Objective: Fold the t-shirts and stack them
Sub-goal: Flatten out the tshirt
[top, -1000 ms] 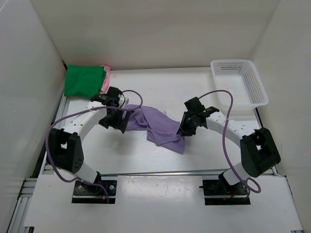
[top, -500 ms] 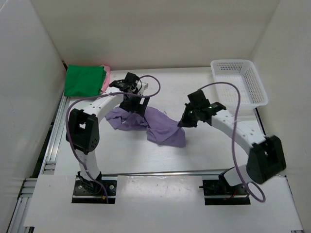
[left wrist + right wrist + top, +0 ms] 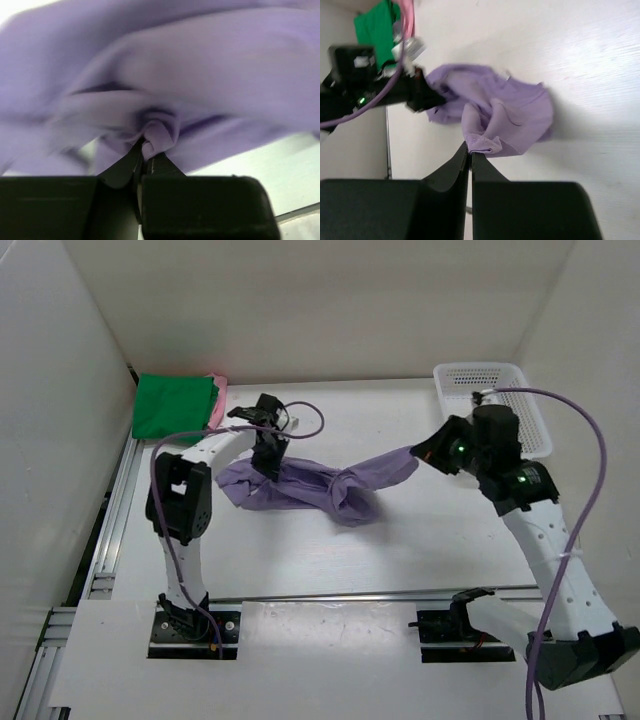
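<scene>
Purple t-shirt (image 3: pixel 300 485): mid-counter (image 3: pixel 400 540), bunched, stretched between both grippers.
Left gripper (image 3: pixel 146 155): jaws clenched on its left fold.
Right gripper (image 3: pixel 470 148): jaws clenched on its raised right end.
Green t-shirt (image 3: pixel 175 405) over pink t-shirt (image 3: pixel 218 400): far left corner.
Basket (image 3: pixel 478 368): far right.

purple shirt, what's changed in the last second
The right gripper closed on an edge of the purple shirt and pulled it right, toward the basket, stretching the cloth out. The left gripper shifted to the shirt's far left part and shut on a fold there. The green shirt and pink shirt stayed in the far left corner; the basket has not moved.
</scene>
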